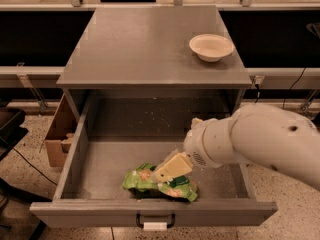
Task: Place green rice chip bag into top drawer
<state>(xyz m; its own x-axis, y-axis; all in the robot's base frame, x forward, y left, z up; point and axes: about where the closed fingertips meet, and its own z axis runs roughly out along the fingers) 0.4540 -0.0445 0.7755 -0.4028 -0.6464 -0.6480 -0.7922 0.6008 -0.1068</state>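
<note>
The green rice chip bag [160, 184] lies flat on the floor of the open top drawer [100, 164], near its front edge and a little right of the middle. My gripper [171, 167], tan at the tip, reaches in from the right on a thick white arm [250, 141]. It hangs just over the bag's top edge and overlaps it in view. The drawer's grey front [150, 215] carries a small dark handle with a white tag [155, 223].
A white bowl [211, 46] stands on the grey cabinet top [145, 44] at the back right. A cardboard box [59, 136] sits on the floor left of the drawer. Crumbs dot the drawer's back part. A dark object is at the far left.
</note>
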